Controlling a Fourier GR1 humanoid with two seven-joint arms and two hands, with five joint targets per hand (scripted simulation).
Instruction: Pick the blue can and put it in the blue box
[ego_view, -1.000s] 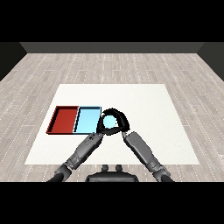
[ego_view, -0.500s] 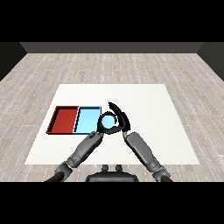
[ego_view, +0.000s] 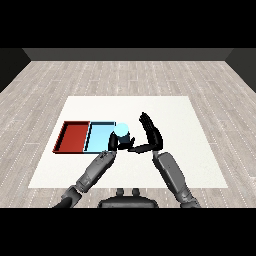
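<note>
Fingers of the right hand (ego_view: 151, 135) stand straight and spread, pointing up and away from the robot, released from the blue can (ego_view: 122, 134); only the thumb reaches left toward the can's lower side, and whether it touches cannot be told. Curled against the can's left flank are the dark fingers of the left hand (ego_view: 113, 143), which look wrapped round its base, though the can hides most of them.

That can shows a pale, almost white-blue round top and a darker blue wall below it. Its long axis runs upright, top end facing up toward the viewer, with no tilt that can be made out. It sits at the right edge of the light blue tray (ego_view: 100, 136), overlapping the tray's right rim; whether it rests inside or just beside cannot be told. Left of that tray, touching it, lies the red tray (ego_view: 73, 136), both on the white table (ego_view: 190, 150).

Half a second ago the right hand's fingers were already opening off the can, pointing up and left past it; now those fingers have opened and swung to the can's right. One second ago the can was enclosed.
</note>
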